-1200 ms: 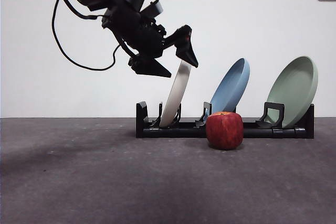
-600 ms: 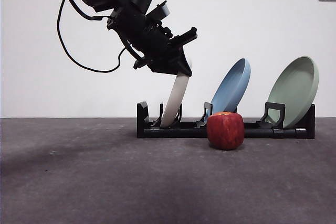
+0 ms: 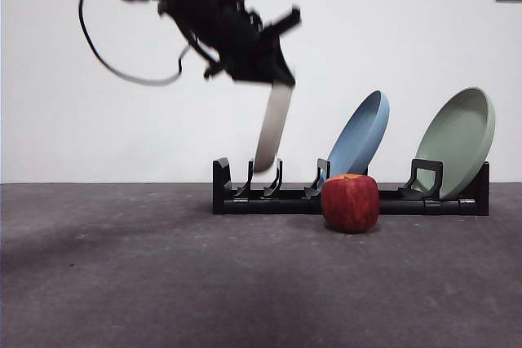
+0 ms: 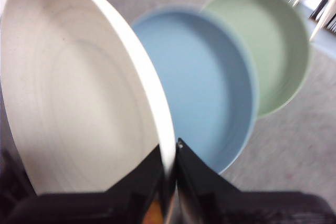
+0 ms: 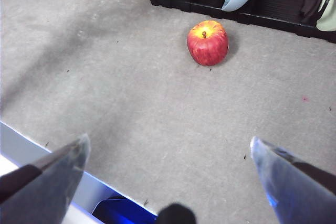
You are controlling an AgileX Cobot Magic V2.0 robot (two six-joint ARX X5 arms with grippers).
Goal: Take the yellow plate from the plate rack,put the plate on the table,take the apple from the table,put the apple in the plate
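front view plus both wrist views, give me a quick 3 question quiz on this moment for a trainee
1. True or false: the yellow plate has its lower edge seated in a slot of the plate rack.
2. Multiple choice: the left tool is A) open over the apple, B) shut on the yellow plate's rim, C) resting on the table.
3. Fill in: beside the blue plate, the rack also holds a pale ____ plate.

Key:
1. False; the plate hangs just above the rack.
2. B
3. green

The right tool waits open above the table.
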